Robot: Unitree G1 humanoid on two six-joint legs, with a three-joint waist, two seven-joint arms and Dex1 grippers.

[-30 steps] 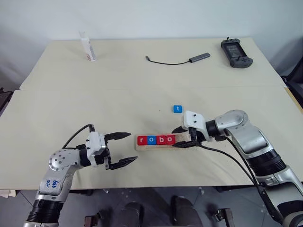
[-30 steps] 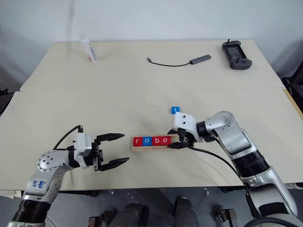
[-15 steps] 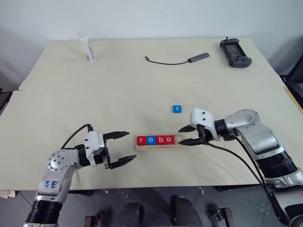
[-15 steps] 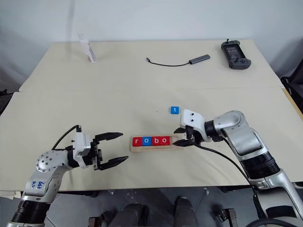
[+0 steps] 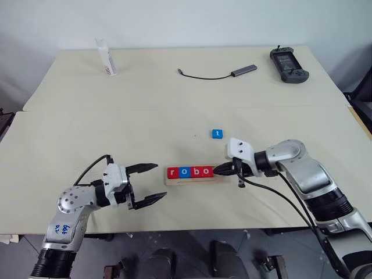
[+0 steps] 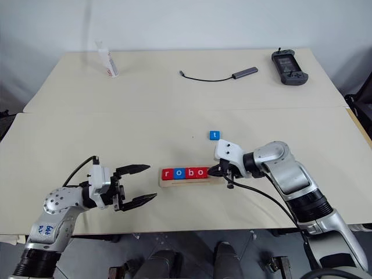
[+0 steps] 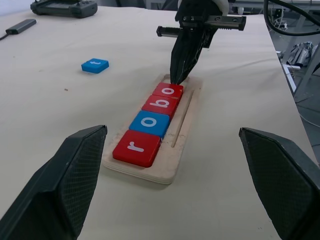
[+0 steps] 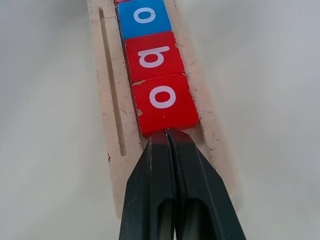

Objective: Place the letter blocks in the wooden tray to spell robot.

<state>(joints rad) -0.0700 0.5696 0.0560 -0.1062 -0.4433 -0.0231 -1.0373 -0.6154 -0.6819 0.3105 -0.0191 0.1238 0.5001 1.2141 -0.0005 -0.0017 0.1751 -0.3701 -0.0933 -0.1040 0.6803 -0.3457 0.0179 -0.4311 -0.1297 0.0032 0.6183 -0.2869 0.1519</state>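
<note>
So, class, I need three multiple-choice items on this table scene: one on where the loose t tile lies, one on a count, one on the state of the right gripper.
1. Where is the blue t tile?
A. In the wooden tray
B. On the table beyond the tray
C. In the left gripper

2. How many letter blocks sit in the wooden tray?
A. Three
B. Four
C. Five

3. The right gripper is:
A. Shut, tips at the last o tile
B. Wide open
C. Shut on the t tile

Answers: 1 B, it lies alone on the table; 2 B, r, o, b, o sit in the tray; 3 A, fingers pressed together, holding nothing.
</note>
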